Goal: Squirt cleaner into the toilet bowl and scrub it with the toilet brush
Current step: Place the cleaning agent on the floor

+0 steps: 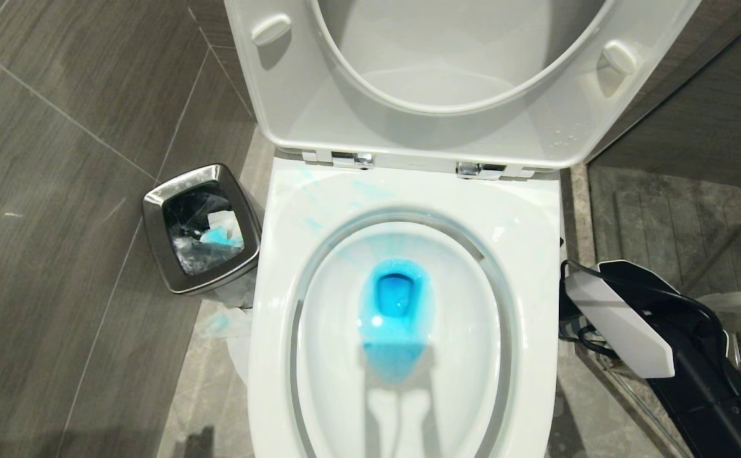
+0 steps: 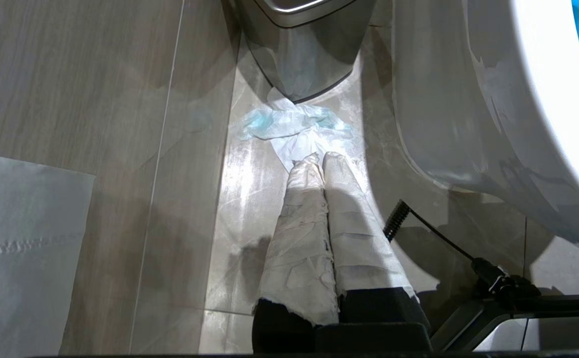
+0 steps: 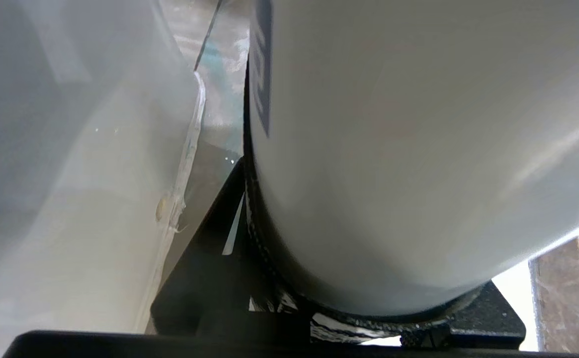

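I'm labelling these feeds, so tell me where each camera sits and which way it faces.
Head: high on the robot, looking down into the toilet bowl with blue cleaner and bin; the right arm shows.
Left wrist: low, facing along the floor past the shut left pincer to tissues.
Right wrist: pressed against a pale round body filling the picture; right pincer hidden.
Shared: head and left wrist both see bowl and bin.

My left hand (image 2: 319, 161) hangs low, fingers (image 2: 299, 223) pressed together; my right arm (image 1: 694, 362) reaches down at my right side.
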